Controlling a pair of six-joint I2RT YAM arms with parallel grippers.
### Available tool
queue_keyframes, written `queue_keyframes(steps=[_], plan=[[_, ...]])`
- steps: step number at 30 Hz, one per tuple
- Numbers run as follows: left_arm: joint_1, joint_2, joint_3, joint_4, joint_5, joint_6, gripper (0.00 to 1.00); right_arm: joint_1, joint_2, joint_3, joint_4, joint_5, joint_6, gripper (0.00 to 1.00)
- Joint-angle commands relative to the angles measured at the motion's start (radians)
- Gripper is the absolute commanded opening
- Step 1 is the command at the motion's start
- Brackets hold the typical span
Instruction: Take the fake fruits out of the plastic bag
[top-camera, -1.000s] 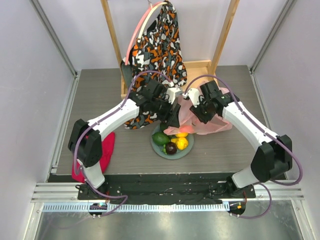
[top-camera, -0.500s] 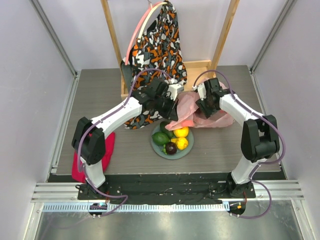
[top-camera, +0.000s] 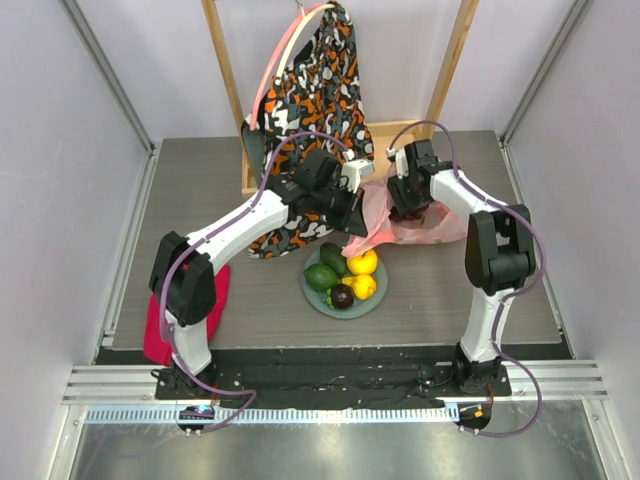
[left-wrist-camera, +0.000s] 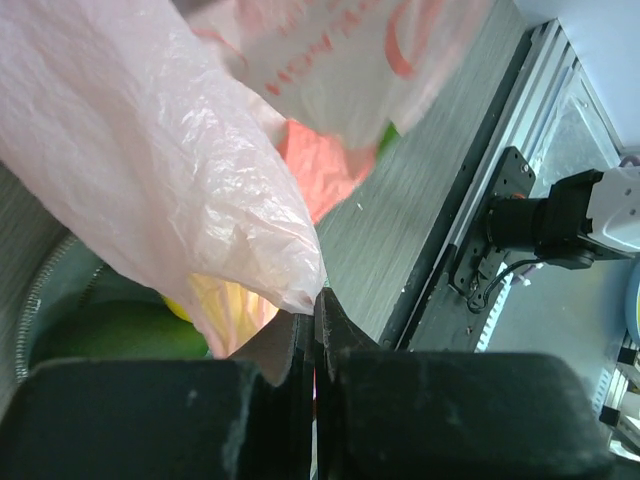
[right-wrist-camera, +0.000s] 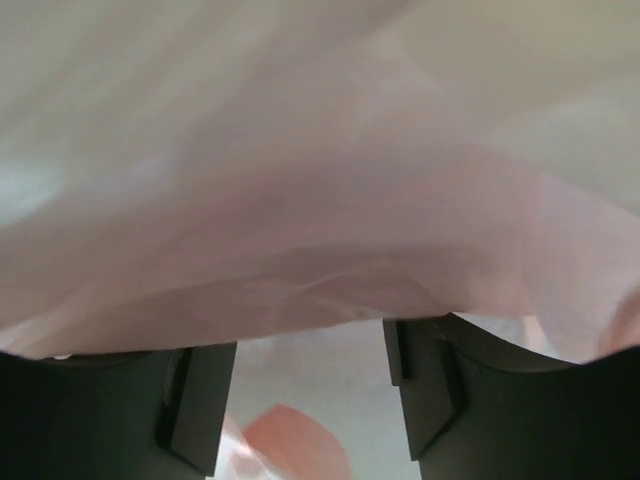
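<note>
Plastic bag (left-wrist-camera: 150, 180) aloft in tight left pincer (left-wrist-camera: 315, 300)

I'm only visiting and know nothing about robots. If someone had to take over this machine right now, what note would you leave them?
Left gripper: jaws shut on a fold of the plastic bag, holding its edge over the plate.
Right gripper: jaws open, bag film draped over their tips.
Fruits: two green ones, the small eggplant and two orange-yellow ones lie on the plate.
Done: five fruits are out.
Left: I cannot tell if the bag is empty, so check it, then release it.
</note>
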Motion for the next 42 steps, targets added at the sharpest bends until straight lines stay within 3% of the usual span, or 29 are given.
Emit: queue_keyframes(steps=[1, 3, 4, 7, 8, 11, 17, 23, 27, 28, 32, 42], plan=[[-0.011, 0.007, 0.024, 0.025, 0.040, -0.001, 0.00, -0.022, 0.135, 0.116, 0.054, -0.025, 0.051, 0.58], [-0.011, 0.005, 0.020, 0.019, 0.031, 0.007, 0.00, -0.031, 0.178, 0.186, 0.050, -0.024, 0.024, 0.43], [-0.013, 0.004, 0.020, 0.016, 0.018, 0.010, 0.00, -0.042, 0.191, 0.211, 0.047, -0.036, 0.016, 0.24], [-0.013, 0.005, 0.027, 0.012, 0.006, 0.021, 0.00, -0.060, 0.186, 0.292, -0.002, -0.094, -0.008, 0.04], [-0.013, 0.008, 0.032, 0.010, -0.012, 0.019, 0.00, -0.071, 0.148, 0.299, -0.031, -0.133, -0.014, 0.01], [-0.013, 0.039, 0.069, 0.012, -0.025, 0.012, 0.00, -0.082, 0.051, 0.245, -0.092, -0.232, -0.019, 0.01], [-0.013, 0.151, 0.222, 0.010, -0.068, 0.003, 0.00, -0.082, -0.315, 0.040, -0.187, -0.369, -0.091, 0.01], [-0.013, 0.290, 0.409, 0.004, -0.081, -0.002, 0.00, -0.080, -0.544, -0.040, -0.282, -0.349, -0.136, 0.01], [-0.013, 0.389, 0.568, 0.033, -0.066, -0.025, 0.00, -0.083, -0.639, -0.066, -0.263, -0.326, -0.113, 0.01], [-0.014, 0.398, 0.579, 0.054, -0.065, -0.028, 0.00, -0.083, -0.654, -0.077, -0.250, -0.262, -0.104, 0.01], [-0.022, 0.392, 0.577, 0.070, -0.071, -0.033, 0.00, -0.091, -0.665, -0.123, -0.187, -0.081, -0.062, 0.01], [-0.011, 0.234, 0.405, 0.004, -0.204, 0.041, 0.00, -0.123, -0.685, -0.246, -0.157, -0.003, -0.117, 0.01]])
